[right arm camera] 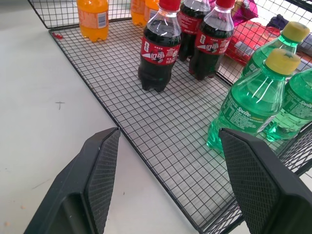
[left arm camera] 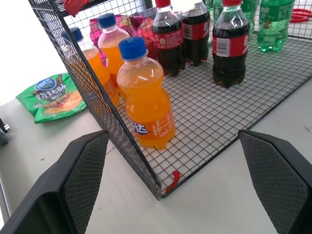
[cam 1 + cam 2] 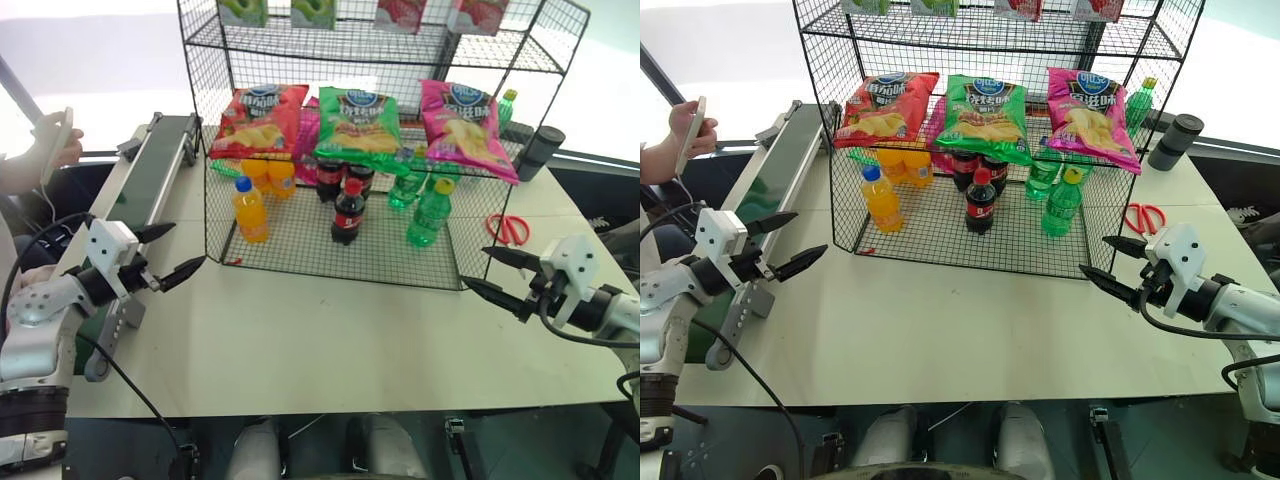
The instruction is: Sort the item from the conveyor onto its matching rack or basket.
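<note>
The pink bag (image 3: pixel 464 128) is lying on the rack's (image 3: pixel 300 225) middle tier at the right end, beside the green bag (image 3: pixel 362 122), well apart from the conveyor (image 3: pixel 150 175); both grippers, left (image 3: pixel 168 252) and right (image 3: pixel 492 272), are hanging open and empty over the table (image 3: pixel 330 340); the bag is looking light, crinkly, slippery and crushable, so I would be pinching a sealed edge gently; the bottle labels are reading Sprite (image 1: pixel 243 117) and Chinese script; the bags' round logos are too small to read
</note>
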### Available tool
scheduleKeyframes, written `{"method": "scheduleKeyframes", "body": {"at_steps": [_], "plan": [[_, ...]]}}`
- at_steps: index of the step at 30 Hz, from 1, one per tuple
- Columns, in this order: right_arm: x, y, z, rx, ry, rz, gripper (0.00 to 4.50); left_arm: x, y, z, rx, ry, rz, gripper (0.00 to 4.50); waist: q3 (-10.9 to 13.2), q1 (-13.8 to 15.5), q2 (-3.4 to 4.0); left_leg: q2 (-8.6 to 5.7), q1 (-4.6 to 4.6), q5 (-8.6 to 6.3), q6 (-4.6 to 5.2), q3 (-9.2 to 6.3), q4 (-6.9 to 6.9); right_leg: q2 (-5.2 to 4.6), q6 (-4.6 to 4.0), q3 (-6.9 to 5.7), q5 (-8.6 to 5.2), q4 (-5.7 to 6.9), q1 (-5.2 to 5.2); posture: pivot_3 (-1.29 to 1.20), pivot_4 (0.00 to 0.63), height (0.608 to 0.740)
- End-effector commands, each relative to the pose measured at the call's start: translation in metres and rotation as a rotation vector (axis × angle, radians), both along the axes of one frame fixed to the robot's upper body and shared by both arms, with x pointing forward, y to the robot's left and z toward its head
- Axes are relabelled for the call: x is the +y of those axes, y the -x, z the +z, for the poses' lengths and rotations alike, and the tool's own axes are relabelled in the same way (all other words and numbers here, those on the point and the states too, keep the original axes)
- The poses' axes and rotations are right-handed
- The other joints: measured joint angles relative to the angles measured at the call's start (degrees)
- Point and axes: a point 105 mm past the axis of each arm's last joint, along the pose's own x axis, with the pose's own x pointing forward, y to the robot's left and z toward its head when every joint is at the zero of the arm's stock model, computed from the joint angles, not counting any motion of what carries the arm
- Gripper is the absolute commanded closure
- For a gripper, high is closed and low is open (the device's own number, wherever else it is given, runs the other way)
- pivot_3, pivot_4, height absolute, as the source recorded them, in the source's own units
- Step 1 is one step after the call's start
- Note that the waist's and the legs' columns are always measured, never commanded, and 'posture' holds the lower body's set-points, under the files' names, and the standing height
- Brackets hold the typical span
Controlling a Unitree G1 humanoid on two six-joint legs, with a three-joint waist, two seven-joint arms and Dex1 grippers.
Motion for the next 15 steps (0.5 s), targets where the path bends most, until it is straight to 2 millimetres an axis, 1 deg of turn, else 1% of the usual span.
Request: {"method": "scheduleKeyframes", "body": {"at_steps": [1,7,15], "plan": [[-0.003,-0.0005,0.0088,-0.052,0.039,-0.002,1.15,-0.0002,-0.001,0.0078,-0.028,-0.024,-0.006,0.0,0.0,0.02,0.0,0.0,0.0,0.0,0.0,0.0,0.0,0.0,0.0,0.0,0.0,0.0,0.0,0.0,0.15,0.738],[-0.0073,-0.0018,0.0022,-0.048,0.092,-0.005,1.15,0.0016,-0.0009,0.012,-0.05,-0.008,-0.013,0.0,0.0,0.02,0.0,0.0,0.0,0.0,0.0,0.02,0.0,0.0,0.0,0.02,0.0,0.0,0.0,0.0,0.15,0.738],[-0.0081,-0.0039,0.0014,-0.074,0.103,0.003,1.15,0.0067,0.0007,0.0126,-0.063,-0.016,-0.028,0.0,0.0,-0.02,0.0,0.0,0.0,0.0,0.0,0.03,0.0,0.01,0.0,0.02,0.0,0.01,-0.01,0.0,0.15,0.738]]}}
